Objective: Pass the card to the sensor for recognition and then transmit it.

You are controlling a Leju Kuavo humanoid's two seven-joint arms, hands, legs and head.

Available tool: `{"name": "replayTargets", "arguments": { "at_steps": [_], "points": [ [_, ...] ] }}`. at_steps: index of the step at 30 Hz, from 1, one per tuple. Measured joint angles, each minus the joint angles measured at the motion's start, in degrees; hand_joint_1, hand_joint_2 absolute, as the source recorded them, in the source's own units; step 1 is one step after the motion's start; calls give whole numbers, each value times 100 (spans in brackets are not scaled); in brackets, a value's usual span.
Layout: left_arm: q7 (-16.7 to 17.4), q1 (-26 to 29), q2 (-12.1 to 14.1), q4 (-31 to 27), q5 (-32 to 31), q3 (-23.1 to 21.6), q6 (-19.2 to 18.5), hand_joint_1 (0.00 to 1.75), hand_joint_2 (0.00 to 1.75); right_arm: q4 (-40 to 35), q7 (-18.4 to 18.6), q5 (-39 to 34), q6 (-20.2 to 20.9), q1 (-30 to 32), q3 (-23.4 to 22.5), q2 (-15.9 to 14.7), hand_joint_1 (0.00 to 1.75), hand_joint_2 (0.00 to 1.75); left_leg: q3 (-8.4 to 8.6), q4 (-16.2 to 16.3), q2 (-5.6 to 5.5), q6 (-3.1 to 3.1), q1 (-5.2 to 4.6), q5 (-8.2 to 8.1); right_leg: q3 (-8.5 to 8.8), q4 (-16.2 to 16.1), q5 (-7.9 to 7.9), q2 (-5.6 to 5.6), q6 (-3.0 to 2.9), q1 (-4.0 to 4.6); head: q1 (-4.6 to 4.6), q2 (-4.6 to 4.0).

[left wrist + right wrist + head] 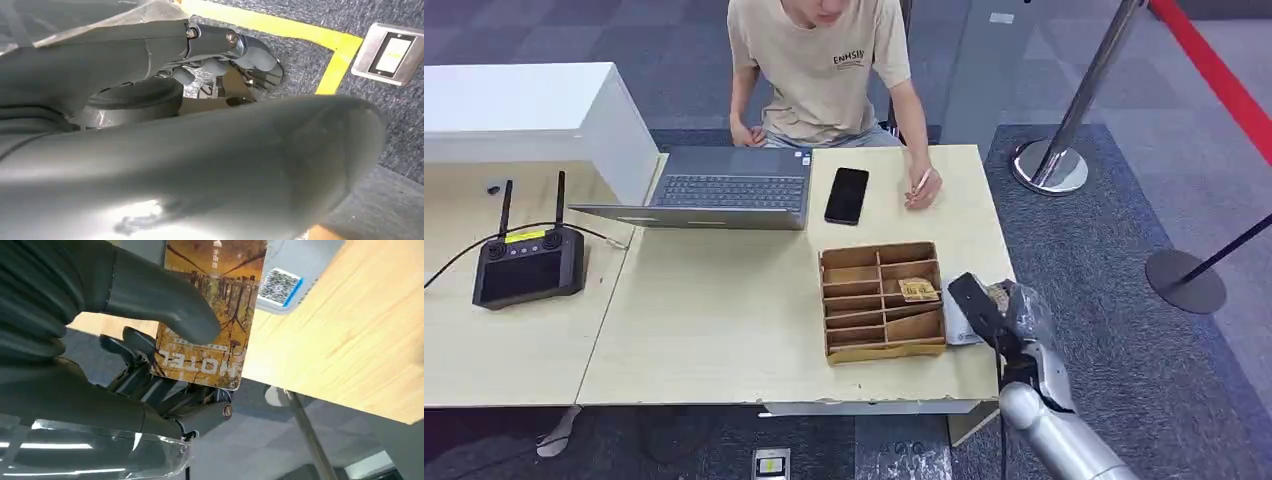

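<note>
Table (724,310): light wood, spreads ahead and to the left of the right hand (999,305), which hangs over its near right corner. Person (819,60) seated at the far side, well beyond the hand, one hand resting on the tabletop beside a black phone (847,195).

Laptop (724,190) far-left of the hand; black controller with two antennas (527,262) further left still, well apart.

Divider box (882,300): brown cardboard, compartments, just left of the hand. One card-like item lies in a right-side compartment; can't tell more.

Sensor (295,270): pale grey pad with a QR sticker, on the table right under/ahead of the hand, between box and table edge.

Card (210,315): grasped by the right hand, thumb (160,300) pressed on the printed face, darker fingers backing it from behind. "HOTEL" print visible. Hold sits near one end; the other end projects toward the sensor. Near the sensor, contact not confirmed.

Handling, my read: thin, stiff plastic, very light, glossy so likely slippery under a pinch. Grip on flat faces at one end is right; keeps the free end clear for reading and for the handover. Risk is it pivoting or sliding out if the pinch loosens.

Left hand (215,55): hanging down over the floor, fingers look curled, but I can't tell whether it's clenched or loose.
</note>
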Motion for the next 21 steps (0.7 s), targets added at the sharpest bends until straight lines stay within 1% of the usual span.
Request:
{"name": "replayTargets", "arguments": {
  "at_steps": [3,12,21],
  "points": [
    [0,-1,-13,0,-20,0,0,0,0,11,70,96,79,11,20,-22,175,175,2,0,1,0,0,0,2,0,0,0,0,0,0,0],
    [-68,-1,-44,0,-85,0,-20,0,0,55,81,118,277,13,48,-85,175,175,5,1,1,0,-1,0,5,-1,0,0,0,-1,0,0],
    [-70,-1,-48,0,-101,0,11,0,0,101,61,35,321,24,57,-111,175,175,10,1,1,0,0,0,8,-1,0,0,0,-1,-2,0]
  ]
}}
